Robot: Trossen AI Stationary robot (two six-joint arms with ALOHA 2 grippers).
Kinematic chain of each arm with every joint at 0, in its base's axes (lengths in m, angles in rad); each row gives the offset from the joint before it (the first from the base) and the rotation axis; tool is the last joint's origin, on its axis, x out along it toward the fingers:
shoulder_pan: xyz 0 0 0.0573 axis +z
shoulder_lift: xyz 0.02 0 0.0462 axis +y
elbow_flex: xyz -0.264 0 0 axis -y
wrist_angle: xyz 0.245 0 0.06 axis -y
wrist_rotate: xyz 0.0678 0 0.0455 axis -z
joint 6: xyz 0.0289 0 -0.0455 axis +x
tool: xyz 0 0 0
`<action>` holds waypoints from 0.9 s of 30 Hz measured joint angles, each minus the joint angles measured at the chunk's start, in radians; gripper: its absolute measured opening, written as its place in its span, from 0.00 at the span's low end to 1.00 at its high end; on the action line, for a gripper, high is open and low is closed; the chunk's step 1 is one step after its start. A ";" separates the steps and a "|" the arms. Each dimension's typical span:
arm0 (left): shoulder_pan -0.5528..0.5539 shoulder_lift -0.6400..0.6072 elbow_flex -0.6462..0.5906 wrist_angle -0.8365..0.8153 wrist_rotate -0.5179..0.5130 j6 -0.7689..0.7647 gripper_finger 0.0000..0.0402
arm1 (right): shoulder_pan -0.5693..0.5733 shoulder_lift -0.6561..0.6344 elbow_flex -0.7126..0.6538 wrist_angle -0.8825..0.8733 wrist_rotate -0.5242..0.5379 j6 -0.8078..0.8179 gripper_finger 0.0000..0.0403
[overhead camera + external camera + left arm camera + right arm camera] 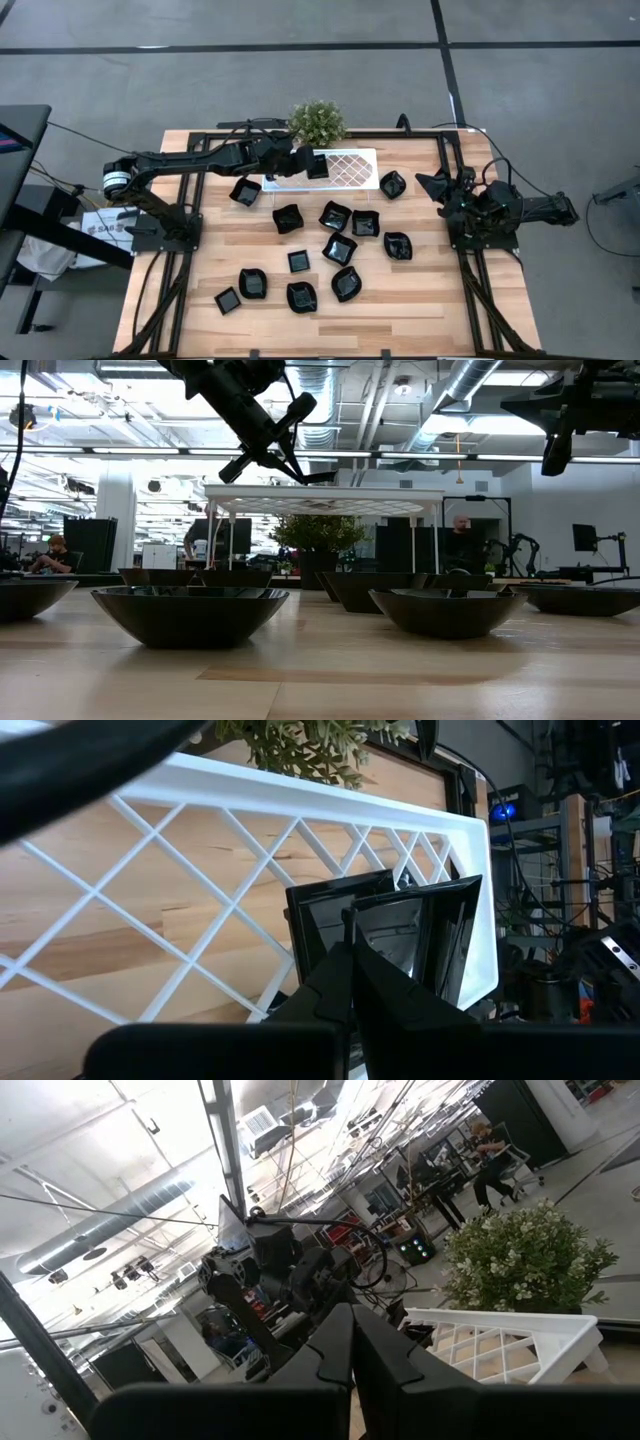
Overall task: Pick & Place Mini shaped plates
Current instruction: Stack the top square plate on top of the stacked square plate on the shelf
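Wood-slat table (420, 310), open lab hall behind. Left gripper (312, 165) sits over the white lattice tray (350, 170) at 12 o'clock, fingers pinched on one square black plate (410, 935), held tilted above the tray. Remaining mini plates (340, 250) lie scattered mid-table through 6 o'clock; one (393, 184) just beside the tray's right end. Potted plant (317, 122) touches the tray's far edge. Right gripper (440, 188) parked at 3 o'clock, fingers pressed together, empty.
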 joint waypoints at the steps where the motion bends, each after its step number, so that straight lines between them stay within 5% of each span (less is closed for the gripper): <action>1: 0.000 0.000 0.000 0.000 0.000 0.000 0.02 | 0.000 0.000 0.000 0.000 0.000 0.000 0.00; 27: 0.000 0.000 0.000 0.000 0.015 0.048 0.19 | 0.000 0.000 0.000 0.000 0.000 0.000 0.00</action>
